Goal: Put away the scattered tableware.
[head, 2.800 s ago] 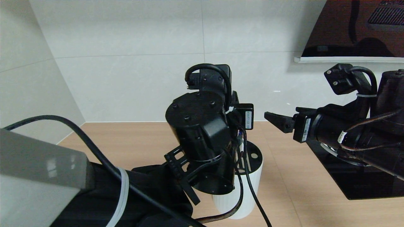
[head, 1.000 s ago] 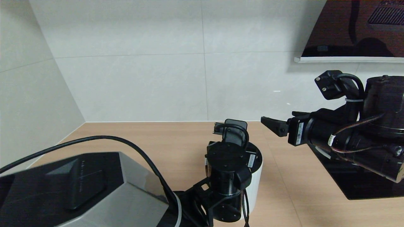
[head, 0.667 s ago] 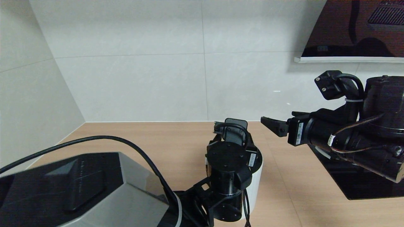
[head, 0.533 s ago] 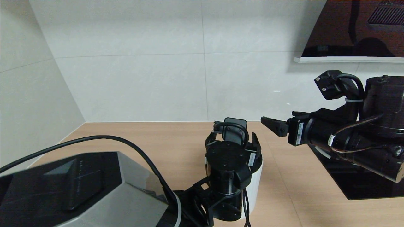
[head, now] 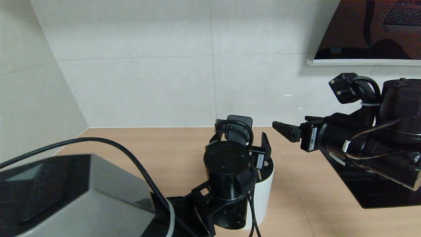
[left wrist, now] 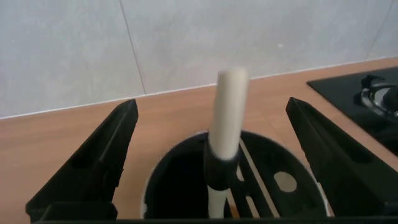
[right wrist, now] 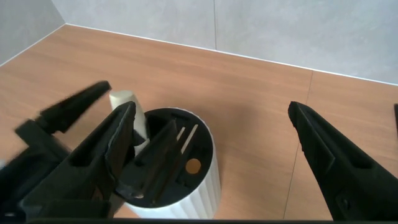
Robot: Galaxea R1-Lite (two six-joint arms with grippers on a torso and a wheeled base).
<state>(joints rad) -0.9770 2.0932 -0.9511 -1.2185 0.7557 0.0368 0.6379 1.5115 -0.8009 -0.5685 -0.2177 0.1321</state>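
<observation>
Pale wood countertop (head: 148, 144) runs back to a grey-white tiled wall (head: 148, 82), and my work sits in the middle of it. My left gripper (left wrist: 210, 109) hangs directly over the white ribbed cylindrical utensil holder (head: 263, 194). Its jaws are spread wide, one black finger on each side of the holder's mouth, and they grip nothing. Between them stands the utensil's cream handle with a black band (left wrist: 229, 93). It is upright inside the holder's black top insert and apart from both fingers. That piece of tableware looks stowed to me, so I judge the step in hand to be backing the left arm off.

To do that well I would lift straight up and keep the handle centred in the gap. A sideways drift would let a finger clip the handle and rock the holder. I would leave the jaws as wide as they are until the fingertips are above the handle's end, and only then swing away.

Farther out, my right gripper (head: 279, 127) hovers above the counter to the holder's right. Its jaws are also wide apart and carry nothing. Beyond it lie a glossy black glass cooktop (head: 378, 191) and, on the wall above, a dark range hood (head: 371, 29).
</observation>
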